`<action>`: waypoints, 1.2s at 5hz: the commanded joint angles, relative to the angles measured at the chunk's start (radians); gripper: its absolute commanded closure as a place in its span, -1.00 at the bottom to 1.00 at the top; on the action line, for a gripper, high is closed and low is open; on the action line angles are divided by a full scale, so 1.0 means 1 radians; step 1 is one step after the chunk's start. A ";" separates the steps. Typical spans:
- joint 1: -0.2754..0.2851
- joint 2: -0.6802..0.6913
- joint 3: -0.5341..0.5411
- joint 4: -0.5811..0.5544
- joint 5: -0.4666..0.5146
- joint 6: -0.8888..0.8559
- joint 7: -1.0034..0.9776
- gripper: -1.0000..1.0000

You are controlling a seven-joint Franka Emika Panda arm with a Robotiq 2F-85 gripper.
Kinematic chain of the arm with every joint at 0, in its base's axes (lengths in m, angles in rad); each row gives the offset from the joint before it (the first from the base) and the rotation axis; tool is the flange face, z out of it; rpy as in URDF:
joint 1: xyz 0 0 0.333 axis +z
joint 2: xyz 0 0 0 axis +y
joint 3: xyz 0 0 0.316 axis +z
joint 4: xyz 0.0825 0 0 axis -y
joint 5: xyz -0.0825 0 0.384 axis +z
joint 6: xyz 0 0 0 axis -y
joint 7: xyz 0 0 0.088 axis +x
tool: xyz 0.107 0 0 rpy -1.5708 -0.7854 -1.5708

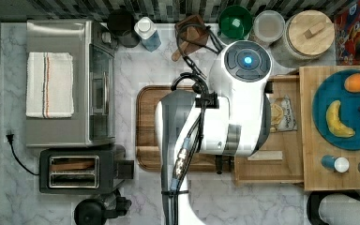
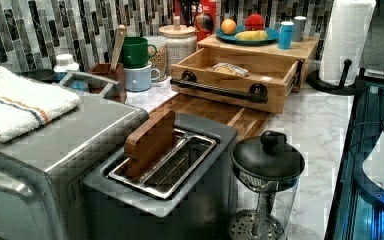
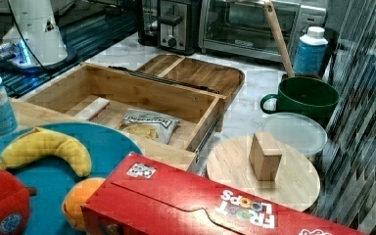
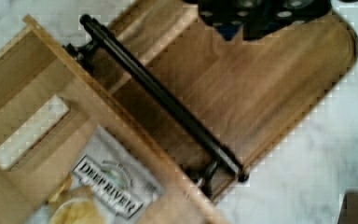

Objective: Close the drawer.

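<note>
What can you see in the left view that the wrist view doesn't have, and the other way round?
The left view has the toaster with a wooden board standing in its slot, the folded towel on the oven, and the blue plate of fruit on the wooden slab above the drawer. The wrist view has a close look at the chip bag's printed label and the pale block lying beside it. Both show the open drawer, its black bar handle and the brown cutting board in front of it.

Even indoor light, blocky, soft, mildly blurred.
</note>
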State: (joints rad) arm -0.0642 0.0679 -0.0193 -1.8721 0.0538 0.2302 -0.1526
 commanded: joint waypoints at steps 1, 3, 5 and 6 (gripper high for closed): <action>0.041 0.042 0.060 0.066 -0.004 -0.147 -0.383 -1.00; 0.082 0.006 0.110 -0.035 -0.129 -0.064 -0.472 -1.00; 0.069 -0.012 0.138 -0.142 -0.132 0.086 -0.488 1.00; 0.060 0.010 0.132 -0.174 -0.103 0.142 -0.542 1.00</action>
State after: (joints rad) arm -0.0001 0.1036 0.1141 -2.0098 -0.0668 0.3225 -0.6147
